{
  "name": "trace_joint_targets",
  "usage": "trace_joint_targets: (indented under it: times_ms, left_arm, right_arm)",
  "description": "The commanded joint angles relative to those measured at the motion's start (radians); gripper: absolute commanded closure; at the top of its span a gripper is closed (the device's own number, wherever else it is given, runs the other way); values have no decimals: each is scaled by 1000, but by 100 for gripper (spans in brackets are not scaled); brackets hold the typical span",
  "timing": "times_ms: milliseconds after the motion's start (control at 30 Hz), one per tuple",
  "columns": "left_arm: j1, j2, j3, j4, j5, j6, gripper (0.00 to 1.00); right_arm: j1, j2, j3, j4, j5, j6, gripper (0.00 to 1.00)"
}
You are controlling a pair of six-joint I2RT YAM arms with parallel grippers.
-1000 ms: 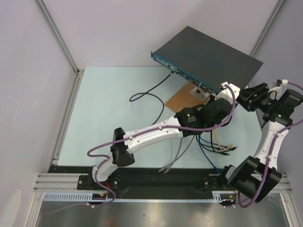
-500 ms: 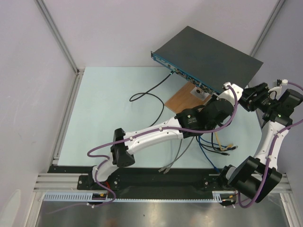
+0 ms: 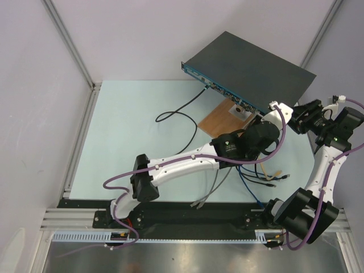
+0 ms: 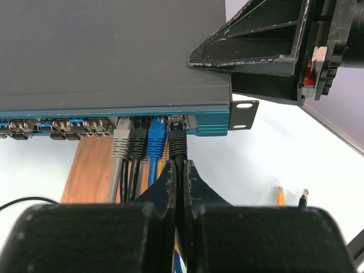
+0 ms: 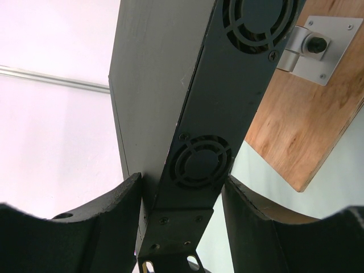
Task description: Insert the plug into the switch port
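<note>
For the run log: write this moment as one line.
left gripper: shut on plug | plug: at switch port, seating unclear | right gripper: clamps switch end

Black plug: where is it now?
Left wrist view, centre: the black plug sits between the left gripper's jaws, nose at the switch's front, just right of the blue plug.
</note>
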State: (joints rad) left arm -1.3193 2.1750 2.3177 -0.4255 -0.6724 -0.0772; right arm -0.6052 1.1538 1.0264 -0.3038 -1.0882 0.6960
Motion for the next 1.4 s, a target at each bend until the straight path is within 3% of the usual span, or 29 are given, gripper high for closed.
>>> trace_joint_targets:
  times_ms: [0,233,1367]
  left_arm:
    - [14,-67,-24,110,-13,14,100]
    - [15,-113,-148,149,-23,10,100]
    - [8,-195,-256,289,-30,60,100]
  right_arm:
    - [87,9,0,15,-110,-52,88]
    - [87,11,0,19,-110,-55,89]
    - [90,0,-14,28,-98,-52,91]
